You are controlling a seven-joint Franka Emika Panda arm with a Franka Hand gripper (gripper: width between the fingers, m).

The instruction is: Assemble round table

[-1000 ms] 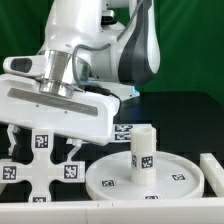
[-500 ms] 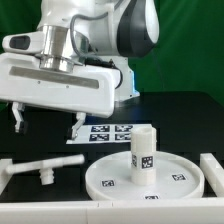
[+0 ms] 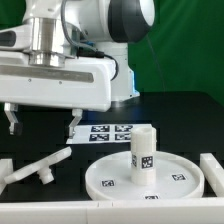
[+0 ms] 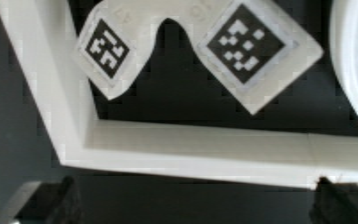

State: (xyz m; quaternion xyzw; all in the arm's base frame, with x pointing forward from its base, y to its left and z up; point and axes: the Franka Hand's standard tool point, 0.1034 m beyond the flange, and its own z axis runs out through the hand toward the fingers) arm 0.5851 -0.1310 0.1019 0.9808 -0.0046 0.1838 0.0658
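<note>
The round disc [image 3: 172,178] lies flat at the exterior view's right, with the short post [image 3: 143,152] standing upright on it. The cross-shaped base [image 3: 38,169] is at the left, where it shows as a thin slanted white bar with a short stub, seen almost edge-on. In the wrist view two of the base's tagged arms [image 4: 247,45] show beyond a white rail. My gripper [image 3: 42,122] hangs above the base, open and empty, and touches nothing. Its dark fingertips sit wide apart in the wrist view, where the gripper [image 4: 194,205] holds nothing.
The marker board [image 3: 105,131] lies behind the disc. White border rails run along the front [image 3: 100,216] and the right side [image 3: 212,170]. One L-shaped rail corner [image 4: 194,150] lies under the gripper in the wrist view. A green backdrop stands behind.
My gripper has risen from low over the base to well above it. In the exterior view the base no longer shows its tagged face and now appears as a slanted thin bar.
</note>
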